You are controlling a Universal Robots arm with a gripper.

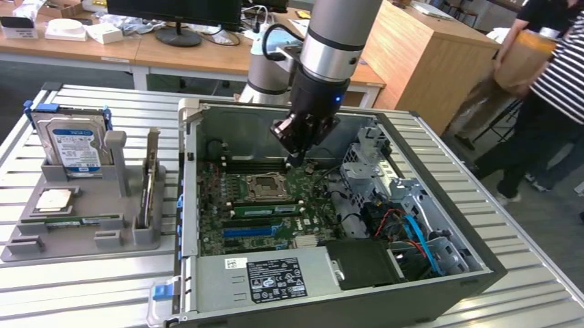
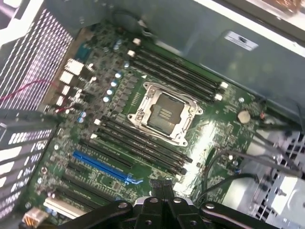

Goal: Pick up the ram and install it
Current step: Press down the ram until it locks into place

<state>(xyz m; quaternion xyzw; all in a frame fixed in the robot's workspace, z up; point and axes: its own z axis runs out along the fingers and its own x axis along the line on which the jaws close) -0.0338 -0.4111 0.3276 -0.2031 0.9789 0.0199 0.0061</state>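
The ram (image 1: 78, 220) is a thin green stick lying flat in a slot of the grey holder (image 1: 119, 236) at the exterior view's left, outside the computer. My gripper (image 1: 294, 160) hangs inside the open computer case (image 1: 438, 287), over the motherboard (image 1: 251, 236) just beyond the processor socket (image 1: 262, 183). Its fingers are shut together with nothing between them. In the wrist view the shut gripper (image 2: 162, 185) sits low over the board, near the long black memory slots (image 2: 138, 143) beside the socket (image 2: 164, 112). One of these slots holds a green memory stick; the further slots (image 2: 176, 71) look dark and bare.
The holder also carries an upright blue-labelled hard drive (image 1: 75, 145), a square silver processor (image 1: 53, 199) and a thin card standing on edge (image 1: 149, 181). Drive cages and cables (image 1: 401, 219) fill the case's right side. A person (image 1: 548, 89) stands at the far right.
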